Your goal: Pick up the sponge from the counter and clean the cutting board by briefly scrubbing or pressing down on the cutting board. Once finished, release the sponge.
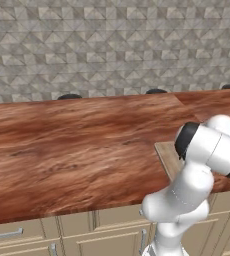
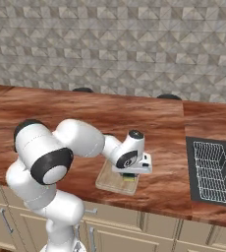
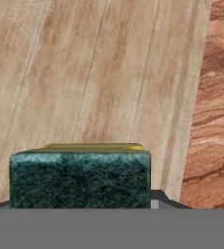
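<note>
closest to the hand camera sits the sponge [image 3: 80, 177], dark green face toward the lens with a yellow strip showing behind it, pinched in the gripper [image 2: 129, 175] low over the cutting board [image 3: 99, 73]. seen from the right base camera, the pale board lies near the front edge of the reddish counter [image 2: 134, 115], with a dark wire dish rack [image 2: 213, 170] well apart to its right
</note>
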{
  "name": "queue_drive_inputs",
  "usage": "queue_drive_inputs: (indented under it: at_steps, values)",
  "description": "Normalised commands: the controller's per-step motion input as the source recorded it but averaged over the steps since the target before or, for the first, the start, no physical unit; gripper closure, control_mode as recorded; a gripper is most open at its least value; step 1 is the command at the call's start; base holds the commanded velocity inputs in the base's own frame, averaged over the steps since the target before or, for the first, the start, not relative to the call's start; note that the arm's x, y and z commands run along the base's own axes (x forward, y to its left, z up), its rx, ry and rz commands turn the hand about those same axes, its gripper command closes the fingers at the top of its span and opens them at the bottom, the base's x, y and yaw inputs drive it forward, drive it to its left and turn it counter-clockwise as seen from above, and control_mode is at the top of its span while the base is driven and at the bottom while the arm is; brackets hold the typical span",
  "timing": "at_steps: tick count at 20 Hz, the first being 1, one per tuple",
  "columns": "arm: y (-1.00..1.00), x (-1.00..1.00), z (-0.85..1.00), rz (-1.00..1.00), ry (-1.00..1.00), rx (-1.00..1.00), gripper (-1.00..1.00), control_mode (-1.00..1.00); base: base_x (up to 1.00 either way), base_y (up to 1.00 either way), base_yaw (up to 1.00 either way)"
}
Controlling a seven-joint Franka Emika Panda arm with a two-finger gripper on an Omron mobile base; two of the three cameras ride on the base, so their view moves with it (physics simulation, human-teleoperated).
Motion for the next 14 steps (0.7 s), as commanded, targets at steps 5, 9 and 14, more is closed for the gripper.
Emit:
queue_drive_inputs:
  at_steps: [5, 9, 14]
  values:
    - [0.21, -1.0, -0.29, 0.0, 0.02, 0.0, 1.0, -1.0, 0.0, 0.0, 0.0]
    - [0.19, -1.0, -0.2, 0.0, 0.02, 0.0, 1.0, -1.0, 0.0, 0.0, 0.0]
    - [0.25, -0.54, -0.01, 0.0, 0.0, 0.0, 1.0, -1.0, 0.0, 0.0, 0.0]
